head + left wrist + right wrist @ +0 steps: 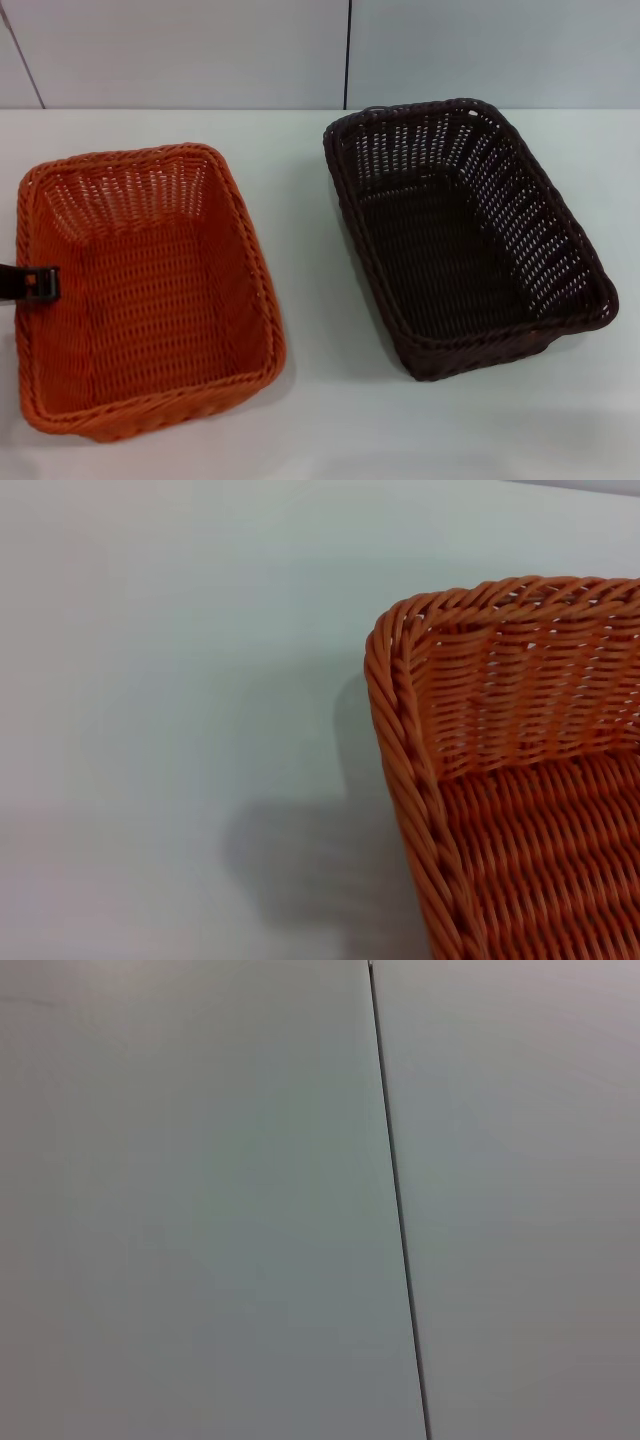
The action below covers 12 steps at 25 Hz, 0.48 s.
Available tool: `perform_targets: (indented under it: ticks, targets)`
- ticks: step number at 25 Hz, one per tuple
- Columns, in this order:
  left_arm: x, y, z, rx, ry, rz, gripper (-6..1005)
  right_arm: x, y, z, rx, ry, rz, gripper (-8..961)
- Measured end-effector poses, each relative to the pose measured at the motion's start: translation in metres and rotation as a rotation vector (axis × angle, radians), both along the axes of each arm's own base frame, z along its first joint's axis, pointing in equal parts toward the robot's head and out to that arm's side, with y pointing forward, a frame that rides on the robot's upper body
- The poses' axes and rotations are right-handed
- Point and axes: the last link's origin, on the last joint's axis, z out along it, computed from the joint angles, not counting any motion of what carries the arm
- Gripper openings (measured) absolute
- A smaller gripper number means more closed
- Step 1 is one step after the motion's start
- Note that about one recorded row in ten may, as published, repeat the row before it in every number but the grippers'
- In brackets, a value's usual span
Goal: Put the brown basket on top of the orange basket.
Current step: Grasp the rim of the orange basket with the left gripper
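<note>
Brown basket (465, 235) well apart from left gripper (30, 285), seemingly at orange basket (145, 290) rim; grip unclear.

No text, label, brand mark, number or sign can be read anywhere in these views. The orange basket (150, 300) and the brown basket (465, 240) show only plain woven strands and braided rims, with no tag or print on them. The white counter (320, 400) carries no marking. The pale wall panels (200, 50) behind it are blank, split only by dark seams, and the right wrist view shows the same bare panels with one seam (398, 1200). The small black part of the left claw (30, 285) at the orange basket's rim bears no legible lettering.
</note>
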Motion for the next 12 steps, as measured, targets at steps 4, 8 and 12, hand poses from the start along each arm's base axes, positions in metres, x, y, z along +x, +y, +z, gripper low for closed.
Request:
perform_targets:
  ticks: [4,8,12]
  targets:
    - [0.002,0.006,0.015,0.005,0.035,-0.050,199,0.000,0.000,0.000,0.001,0.000,0.000,636]
    - [0.004,0.013,0.030,0.019,0.055,-0.084,196,0.001,0.000,0.001,0.002,0.000,-0.002,636]
    - [0.010,0.023,0.045,0.010,0.082,-0.145,183,0.001,0.000,0.001,0.003,0.000,-0.002,636]
